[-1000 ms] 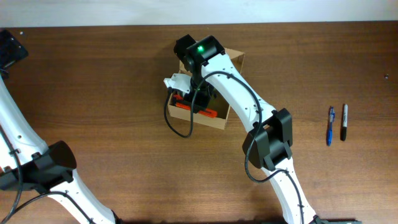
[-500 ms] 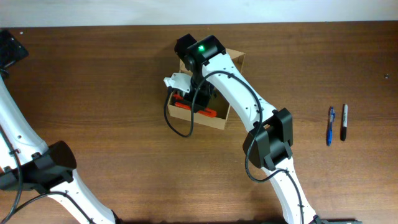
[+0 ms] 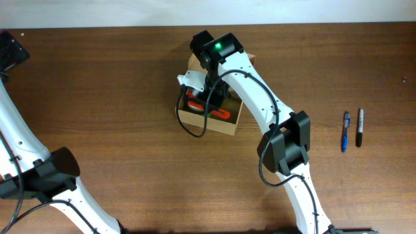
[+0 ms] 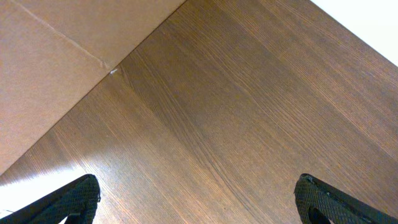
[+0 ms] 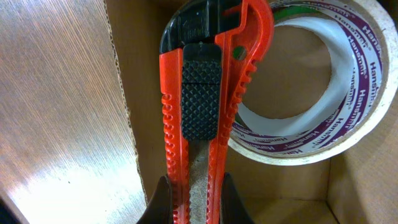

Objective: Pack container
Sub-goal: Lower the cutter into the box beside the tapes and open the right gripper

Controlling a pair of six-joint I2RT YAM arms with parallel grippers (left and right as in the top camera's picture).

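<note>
The container [image 3: 246, 62] is a tan cardboard box standing open at the table's far middle. My right gripper [image 3: 212, 97] reaches down into it from above and is shut on an orange utility knife [image 3: 221, 116]. In the right wrist view the knife [image 5: 199, 93] points away from me between the fingers [image 5: 163, 200], above the container's floor [image 5: 149, 149] and partly over a roll of tape [image 5: 348, 124] that lies flat inside. My left gripper [image 4: 199, 200] hangs open over bare wood at the far left, with nothing between its fingertips [image 4: 69, 198].
A blue pen [image 3: 345, 131] and a black pen [image 3: 359, 127] lie side by side at the right of the table. The left arm's base link [image 3: 55, 170] sits at the near left. The right arm's elbow [image 3: 286, 146] stands right of the box.
My right gripper has shifted slightly right and toward the far edge with the knife still in it. The left arm has not moved.
</note>
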